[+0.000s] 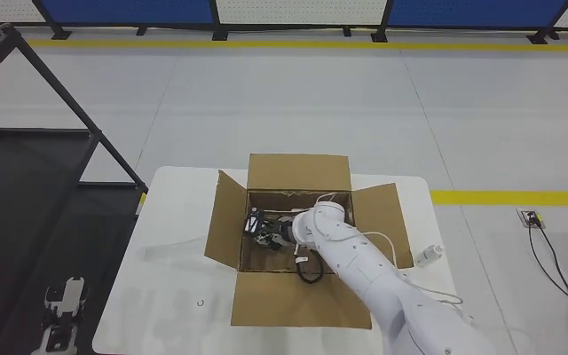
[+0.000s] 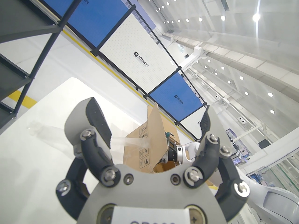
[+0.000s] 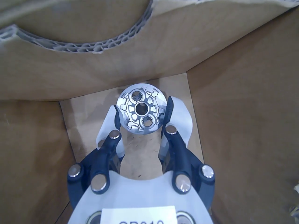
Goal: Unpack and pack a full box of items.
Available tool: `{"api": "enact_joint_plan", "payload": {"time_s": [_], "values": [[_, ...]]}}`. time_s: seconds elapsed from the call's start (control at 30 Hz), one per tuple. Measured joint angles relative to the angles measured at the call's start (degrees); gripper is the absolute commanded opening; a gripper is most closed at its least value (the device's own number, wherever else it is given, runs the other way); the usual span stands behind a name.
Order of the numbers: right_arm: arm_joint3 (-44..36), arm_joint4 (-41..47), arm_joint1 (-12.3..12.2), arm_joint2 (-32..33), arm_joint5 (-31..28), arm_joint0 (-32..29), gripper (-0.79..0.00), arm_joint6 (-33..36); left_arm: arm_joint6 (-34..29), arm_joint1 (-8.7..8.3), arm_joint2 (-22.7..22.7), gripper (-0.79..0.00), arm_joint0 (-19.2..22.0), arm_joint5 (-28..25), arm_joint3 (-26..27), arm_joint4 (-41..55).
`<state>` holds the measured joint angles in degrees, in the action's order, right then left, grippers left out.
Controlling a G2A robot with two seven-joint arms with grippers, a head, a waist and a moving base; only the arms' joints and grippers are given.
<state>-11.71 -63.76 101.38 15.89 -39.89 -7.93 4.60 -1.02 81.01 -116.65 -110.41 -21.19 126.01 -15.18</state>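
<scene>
Unpack step: the right tool (image 3: pixel 142 108) is down inside the open cardboard box (image 1: pixel 297 173) on the bench (image 1: pixel 177 248). It is pinched in on both sides of a round metal disc (image 3: pixel 140 111) near the box floor; can't tell if the disc is lifted off it. The left tool (image 2: pixel 149 107) is spread wide with nothing in it, well off to the side of the box. Next move is probably a straight lift clear of walls and flaps, then setting the disc on bare bench, with a firm grip since the metal looks slick.
</scene>
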Motion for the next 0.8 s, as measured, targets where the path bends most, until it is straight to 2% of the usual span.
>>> {"api": "enact_joint_plan", "payload": {"time_s": [0.27,0.57,0.8], "values": [[0.3,-3.9,-1.9,-0.4,-6.8,1.1,-0.785,-7.3,-0.8,-0.05,1.3,0.000,0.6,0.1,0.3,-1.2],[-1.2,-9.5,-5.4,-1.1,-6.9,0.5,-0.785,-19.1,-2.0,-0.13,3.6,0.000,1.0,-0.2,1.2,-3.3],[-6.2,-14.3,-9.2,-1.2,-6.0,-0.2,-0.785,-27.3,-2.4,-0.24,4.6,0.000,1.4,-0.2,1.5,-4.9]]}}
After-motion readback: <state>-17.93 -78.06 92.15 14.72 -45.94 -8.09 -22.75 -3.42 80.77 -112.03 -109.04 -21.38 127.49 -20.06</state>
